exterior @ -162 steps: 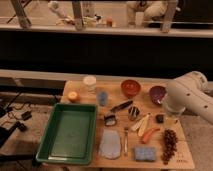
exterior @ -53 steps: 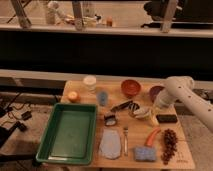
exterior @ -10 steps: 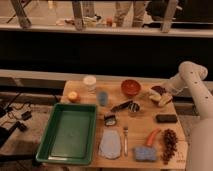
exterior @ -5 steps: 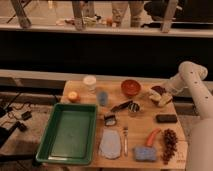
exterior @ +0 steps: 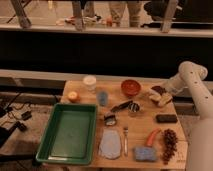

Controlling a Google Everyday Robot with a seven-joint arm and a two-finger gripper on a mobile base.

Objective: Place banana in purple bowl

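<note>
Hovering at the wooden table's (exterior: pixel 172 150) right rear, the white arm's gripper (exterior: pixel 161 95) covers the small dark purple bowl (exterior: pixel 158 90); the pale cream-yellow banana (exterior: pixel 161 99) lies apparently in it. Finger state: cannot tell. Soft, light, bruisable; grip mid-length.

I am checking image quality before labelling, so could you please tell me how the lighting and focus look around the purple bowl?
Camera view: soft throughout, edges blurred; the table is evenly lit with no glare, the background band above it is dark. The hand sits over the purple bowl at the table's right rear, and the pale banana merges with it, so their outlines cannot be separated.
</note>
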